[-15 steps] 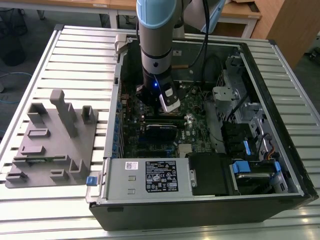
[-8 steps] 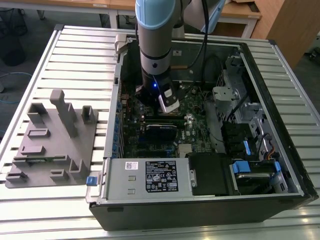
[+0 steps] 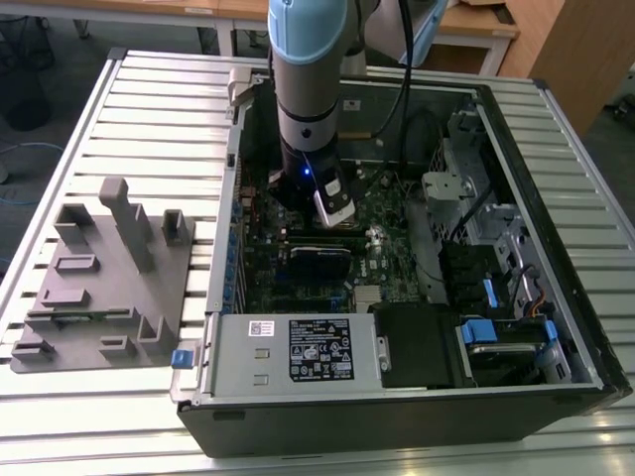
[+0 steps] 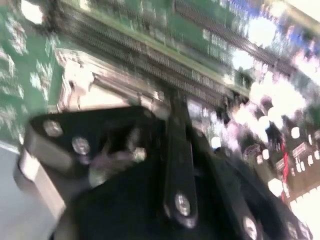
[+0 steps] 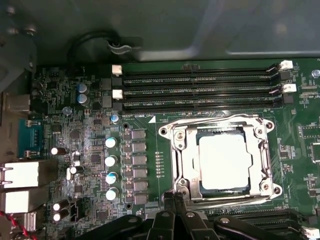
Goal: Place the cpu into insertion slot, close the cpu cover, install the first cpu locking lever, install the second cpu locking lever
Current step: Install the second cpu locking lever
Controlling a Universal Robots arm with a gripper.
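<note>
The claw (image 5: 175, 202) sat low over the green motherboard (image 5: 90, 150), its dark fingers (image 5: 169, 210) drawn together to a narrow tip with nothing held between them. That tip stood just at the edge of the insertion slot (image 5: 176, 165), touching or nearly touching the metal there; which could not be determined. Within the slot lay the cpu (image 5: 224, 161), its pale top showing through the square cut-out of the cpu cover (image 5: 186, 150), which lay flat over it. Whether the locking levers along the socket's sides were latched could not be told. Beyond the socket ran long dark memory slots (image 5: 200, 90). In the exterior view the arm (image 3: 308, 89) reached down into an open computer case (image 3: 556, 248), which lay on its side on the slatted tabletop (image 3: 149, 109). The case also contained a power supply (image 3: 298, 352). To the exterior view's left of the case, a grey fixture block (image 3: 109, 278) rested on the tabletop.
</note>
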